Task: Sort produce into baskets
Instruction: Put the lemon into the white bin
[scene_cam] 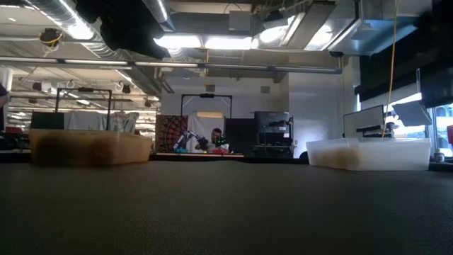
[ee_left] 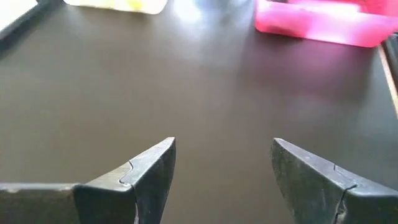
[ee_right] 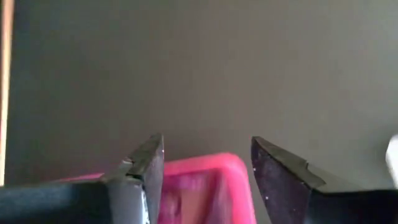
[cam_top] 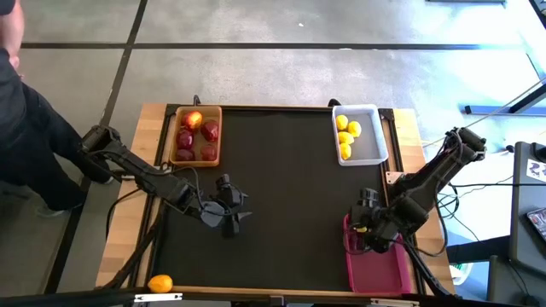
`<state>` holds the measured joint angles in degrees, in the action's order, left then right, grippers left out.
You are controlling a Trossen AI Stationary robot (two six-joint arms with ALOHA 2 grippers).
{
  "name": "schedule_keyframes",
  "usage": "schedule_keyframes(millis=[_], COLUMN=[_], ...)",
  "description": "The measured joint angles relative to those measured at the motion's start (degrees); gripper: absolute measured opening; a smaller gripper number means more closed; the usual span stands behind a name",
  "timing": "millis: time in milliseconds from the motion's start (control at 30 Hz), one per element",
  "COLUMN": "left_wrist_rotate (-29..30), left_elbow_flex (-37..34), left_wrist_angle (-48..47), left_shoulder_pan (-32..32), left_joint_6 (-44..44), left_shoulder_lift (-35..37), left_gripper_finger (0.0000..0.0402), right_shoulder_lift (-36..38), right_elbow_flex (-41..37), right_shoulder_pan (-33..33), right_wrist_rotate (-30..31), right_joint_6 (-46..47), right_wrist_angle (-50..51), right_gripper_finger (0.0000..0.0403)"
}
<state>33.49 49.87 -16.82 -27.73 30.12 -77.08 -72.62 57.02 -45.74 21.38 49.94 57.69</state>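
Magenta-pink plastic bin (cam_top: 375,266), glossy, rectangular, lower right; my right gripper (ee_right: 207,168) hangs spread over its corner. Left gripper (ee_left: 224,171) spread above matte black mat (cam_top: 281,196). No writing legible.

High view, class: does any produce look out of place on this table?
Yes. One orange-yellow fruit lies alone on the wooden table edge at the near left corner, outside every basket, while the red fruits fill the orange-brown plastic basket and the yellow ones the white basket.

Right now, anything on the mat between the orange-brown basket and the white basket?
Nothing. In the high view the dark mat is bare between the orange-brown basket and the white basket; the low view shows the same.
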Motion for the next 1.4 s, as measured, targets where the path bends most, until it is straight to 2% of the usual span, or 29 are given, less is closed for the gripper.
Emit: schedule_keyframes(millis=[167,300,567,700,833,1067,1267,1400], left_wrist_rotate=[-6.92,-7.70,-7.77,-8.32,-12.34,-20.74,-23.99,-28.31], left_elbow_flex=[0.00,0.43,6.10,10.27,13.19,13.42,13.42,13.42], left_wrist_angle=[-0.10,-0.67,-1.05,-5.67,-11.74,-18.28,-22.17,-24.51], left_shoulder_pan=[-1.46,-4.76,-10.22,-11.78,-13.35,-18.10,-21.80,-23.11], left_joint_6=[4.43,7.29,9.61,11.74,17.43,33.44,40.58,44.92], left_shoulder_lift=[0.00,0.00,-0.85,-3.74,-6.02,-6.40,-6.52,-7.70], left_gripper_finger=[0.0257,0.0257,0.0257,0.0257,0.0257,0.0257,0.0257,0.0257], right_shoulder_lift=[0.00,0.00,0.00,0.00,0.00,0.00,0.00,0.00], right_elbow_flex=[0.65,0.66,0.67,0.66,0.67,0.67,0.67,0.67], right_shoulder_pan=[0.00,0.69,6.36,8.75,10.65,11.74,11.74,11.74], right_wrist_rotate=[9.30,12.72,10.98,9.46,9.01,8.53,8.62,8.77], right_joint_6=[-10.47,-17.95,-23.59,-25.26,-26.79,-29.20,-32.11,-33.67], right_wrist_angle=[-8.79,-13.09,-14.34,-14.34,-14.37,-14.36,-14.36,-14.36], right_gripper_finger=[0.0200,0.0200,0.0200,0.0200,0.0200,0.0200,0.0200,0.0200])
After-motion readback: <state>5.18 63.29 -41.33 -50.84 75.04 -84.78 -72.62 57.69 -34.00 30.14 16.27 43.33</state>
